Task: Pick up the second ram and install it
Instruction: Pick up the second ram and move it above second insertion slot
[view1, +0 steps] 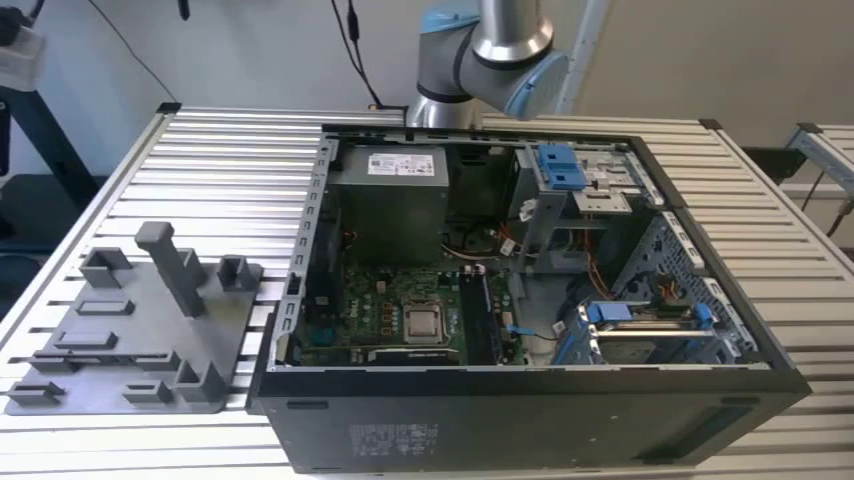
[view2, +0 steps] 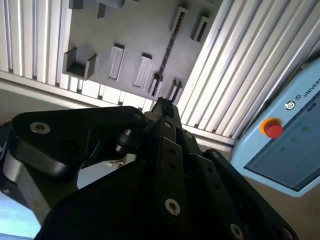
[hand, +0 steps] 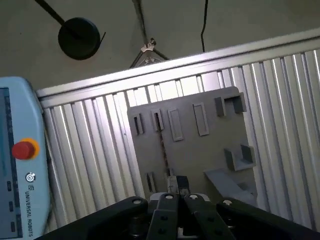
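The second ram (hand: 161, 145) is a thin dark strip standing on edge between small blocks of the grey holder plate (hand: 200, 150). In the second wrist view the same ram (view2: 167, 52) runs across the holder plate (view2: 135, 30). My gripper (hand: 177, 183) hangs well above the plate, its black fingers pressed together and holding nothing. In the second wrist view the gripper (view2: 162, 106) lines up with one end of the ram. The exterior view shows the holder plate (view1: 134, 340) lying to the left of the open computer case (view1: 534, 300).
The case's motherboard (view1: 400, 320) has its memory slots (view1: 478, 320) beside the processor. A tall grey post (view1: 171, 265) rises from the holder plate. A teach pendant with a red button (hand: 22, 149) lies off the slatted table (view1: 227, 170), also in the second wrist view (view2: 280, 145).
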